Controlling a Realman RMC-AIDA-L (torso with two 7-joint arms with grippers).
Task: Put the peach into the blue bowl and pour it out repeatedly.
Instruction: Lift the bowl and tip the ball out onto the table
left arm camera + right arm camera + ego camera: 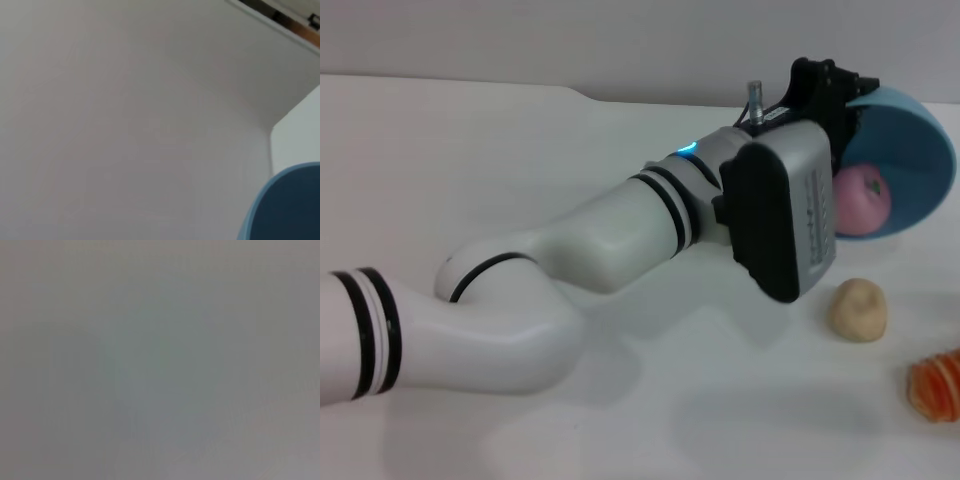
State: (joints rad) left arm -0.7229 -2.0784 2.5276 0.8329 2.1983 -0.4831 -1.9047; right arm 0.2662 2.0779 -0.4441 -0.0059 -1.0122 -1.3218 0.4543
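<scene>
the white table (470, 140) carries everything but the held-up bowl and the peach in it. the left arm reaches across it from the near left to the far right, and its left tool (848, 105) sits at the rim of the blue bowl (920, 150), clamped on that rim and holding the bowl tipped on its side with the opening facing the near side. the peach (865, 198) lies in the bowl's lower part, at the lip. nearer, apart from the bowl, a pale beige lumpy item (858, 310) rests on the table, and an orange-red fruit (936, 388) sits at the right edge. the right tool is not seen.
</scene>
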